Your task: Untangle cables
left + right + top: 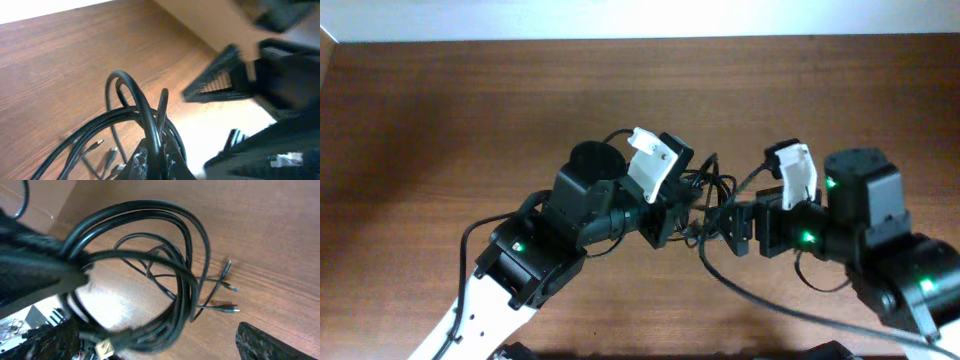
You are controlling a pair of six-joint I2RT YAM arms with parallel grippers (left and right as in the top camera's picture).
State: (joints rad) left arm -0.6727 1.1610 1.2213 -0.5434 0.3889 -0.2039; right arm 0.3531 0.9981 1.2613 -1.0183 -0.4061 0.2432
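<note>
Step in hand, as I read it: the pull-apart, with both arms nose to nose mid-table and the cables (708, 200) bunched between them. The left gripper (672, 210) is clamped on the bundle. In its wrist cam the cords run straight down into the textured pads (142, 162), and one stiff loop arches up just above them. The right gripper (730, 226) looks released. Its wrist cam shows the fingers (265, 340) spread well apart, w/ the thick part of the coil passing between them, nearer the far-side finger and not pinched.

The coil is several thin black cords, smooth, round-section and slightly glossy. The heavier strands lie in a wide ring, and finer ones cross inside it in a messy knot. Small plug ends (231, 310) poke out past the ring on the side away from the left fingers. They're metallic, one w/ a bluish tip, and they hang above the table (440, 120), which is matte brown wood grain.

Next move, my call: close the right fingers on one strand only, pref. a thin one near a free plug, then draw it away from the left pads while those hold. Needs fine aim, since the strands touch and overlap. I can't tell which plug belongs to which cord, so I risk tightening the knot.
</note>
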